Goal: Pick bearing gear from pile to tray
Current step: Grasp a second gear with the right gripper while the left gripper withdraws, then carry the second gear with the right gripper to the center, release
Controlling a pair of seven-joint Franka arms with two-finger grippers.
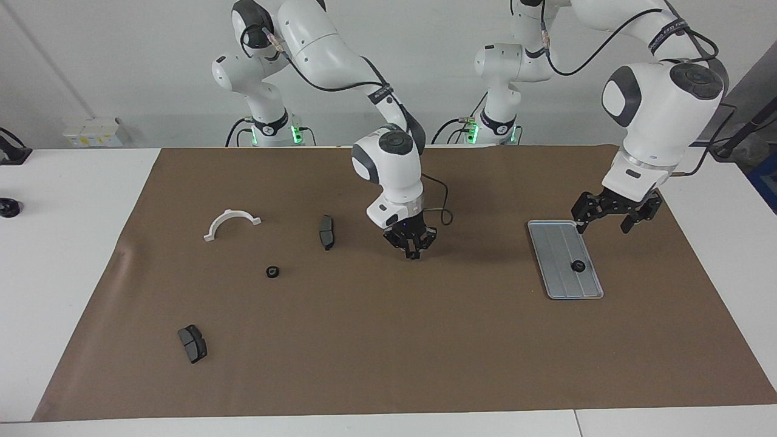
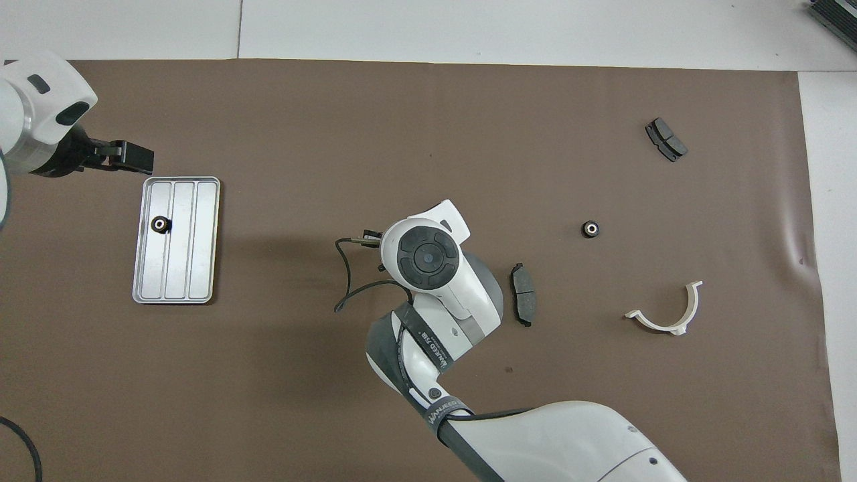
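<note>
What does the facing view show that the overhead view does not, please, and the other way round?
Only the facing view shows the right gripper, closed on a ring over the bare mat, and both arm bases. In the overhead view the right arm's wrist hides that gripper; it adds nothing new. Both show the open left gripper raised by the tray, one ring in the tray, another ring on the mat, two brake pads and the white bracket.
</note>
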